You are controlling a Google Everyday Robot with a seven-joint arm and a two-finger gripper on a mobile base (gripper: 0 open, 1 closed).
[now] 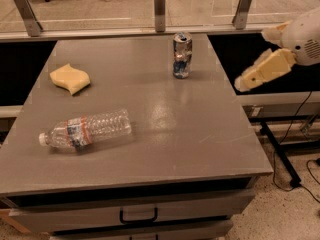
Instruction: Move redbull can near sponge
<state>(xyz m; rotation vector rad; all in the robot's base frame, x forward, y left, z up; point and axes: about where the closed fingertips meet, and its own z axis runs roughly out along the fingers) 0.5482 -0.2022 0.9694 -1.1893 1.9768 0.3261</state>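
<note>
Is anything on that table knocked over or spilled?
Only the water bottle looks off: it lies on its side near the front left of the table. No spill shows. The can stands upright at the back, the sponge lies flat, and the gripper hangs beyond the right edge.

On the desk [200,149]: one can [182,55], one sponge [70,78], one bottle [86,130]. Behind it, three posts [159,9]. One gripper [242,84] hangs just past the desk's right edge.

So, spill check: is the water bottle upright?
No, the water bottle lies on its side; the end effector is off the table's right edge.
</note>
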